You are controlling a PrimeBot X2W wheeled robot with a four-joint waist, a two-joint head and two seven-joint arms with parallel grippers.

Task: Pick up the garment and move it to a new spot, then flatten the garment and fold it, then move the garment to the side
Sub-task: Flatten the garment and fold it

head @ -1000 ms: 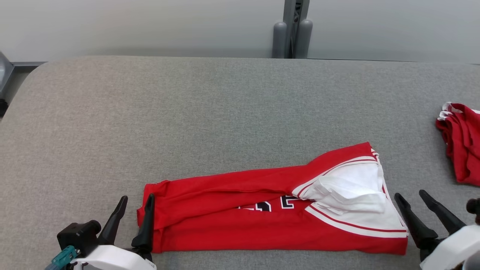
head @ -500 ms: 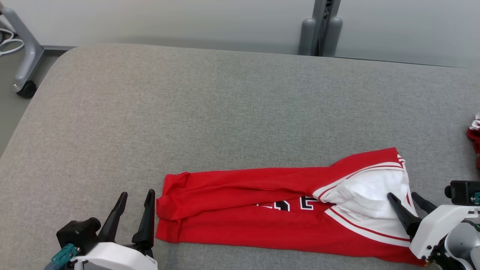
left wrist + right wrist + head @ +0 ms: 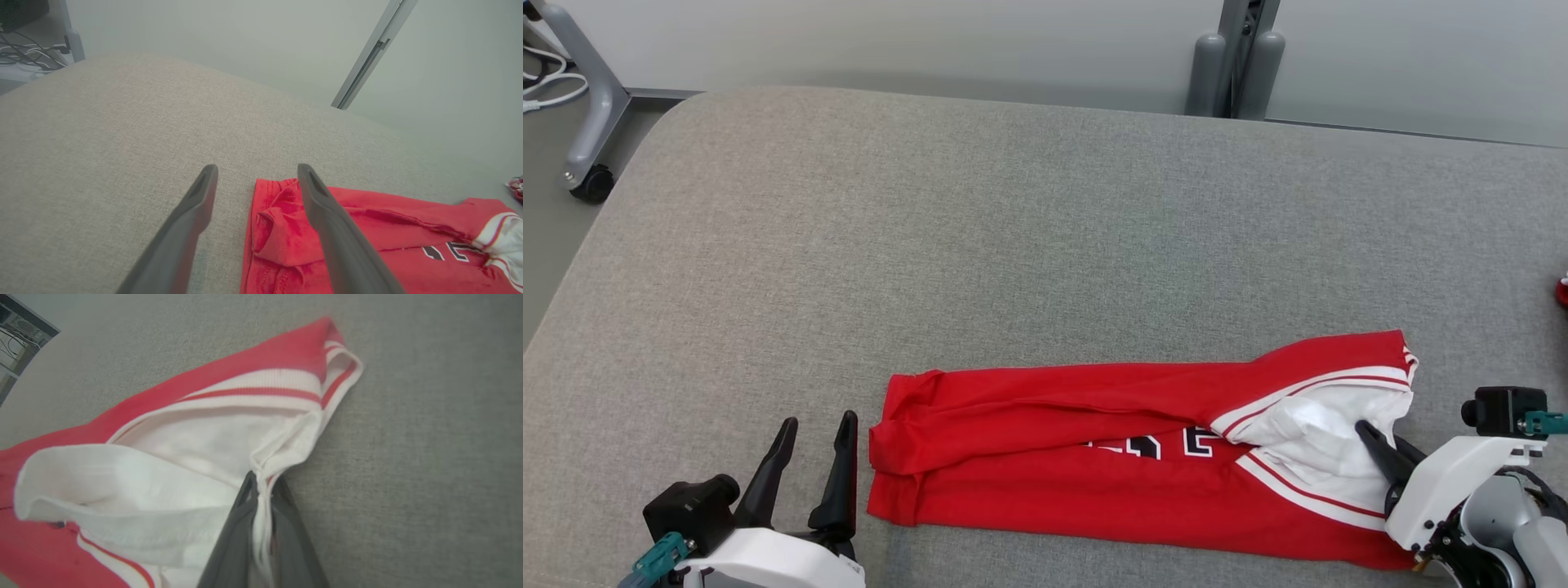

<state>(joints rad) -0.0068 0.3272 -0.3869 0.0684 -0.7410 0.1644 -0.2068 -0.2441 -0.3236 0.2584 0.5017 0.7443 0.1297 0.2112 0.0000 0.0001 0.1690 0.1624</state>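
Observation:
The garment (image 3: pixel 1094 474) is a red jersey with white striped trim and dark lettering, folded into a long band near the front edge of the grey padded table (image 3: pixel 980 245). My right gripper (image 3: pixel 1384 445) is shut on the white edge at the garment's right end (image 3: pixel 261 465), the cloth pinched between both fingers. My left gripper (image 3: pixel 813 445) stands open just left of the garment's left end (image 3: pixel 282 228), touching nothing. In the left wrist view one finger (image 3: pixel 327 220) lies over the red hem and the other (image 3: pixel 192 212) over bare table.
A scrap of another red cloth (image 3: pixel 1563 291) peeks in at the right edge. A grey post (image 3: pixel 1232 65) stands behind the table, and a wheeled stand leg (image 3: pixel 588 175) with cables sits on the floor at far left.
My right gripper slid in over the garment's white right end and shut on its edge. The head camera turned left, shifting the whole scene rightward. The left gripper stayed open.

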